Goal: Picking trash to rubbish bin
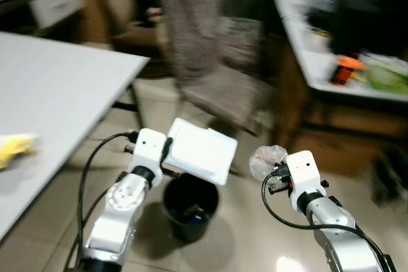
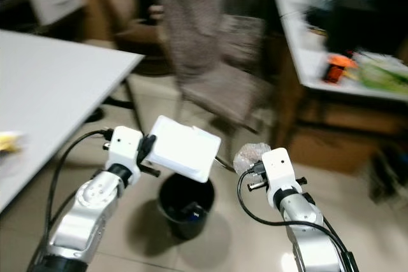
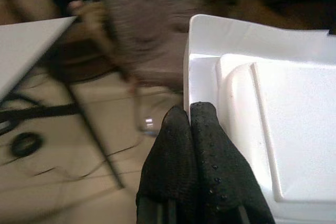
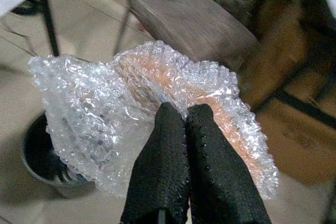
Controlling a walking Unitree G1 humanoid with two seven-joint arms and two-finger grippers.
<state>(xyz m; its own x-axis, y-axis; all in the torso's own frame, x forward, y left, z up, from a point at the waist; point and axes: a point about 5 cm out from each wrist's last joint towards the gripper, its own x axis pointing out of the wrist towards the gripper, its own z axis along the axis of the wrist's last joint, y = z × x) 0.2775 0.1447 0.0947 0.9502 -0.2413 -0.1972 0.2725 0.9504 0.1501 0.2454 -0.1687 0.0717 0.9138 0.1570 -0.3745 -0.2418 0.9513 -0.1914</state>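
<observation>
A small black rubbish bin (image 1: 190,205) stands on the tiled floor just below and between my two arms. My left gripper (image 3: 190,114) is shut on the edge of a white foam tray (image 1: 201,151), which it holds over the bin's rim. My right gripper (image 4: 180,114) is shut on a crumpled wad of clear bubble wrap (image 4: 136,114), held to the right of the bin and a little above it. The bubble wrap (image 1: 268,160) shows as a pale ball by the right wrist. Part of the bin (image 4: 44,158) shows under the wrap.
A grey-white table (image 1: 57,93) runs along my left, with a yellow object (image 1: 14,148) on it. A brown fabric chair (image 1: 210,55) stands straight ahead. To the right is a cluttered white counter (image 1: 319,62), and a person sits blurred at the far back.
</observation>
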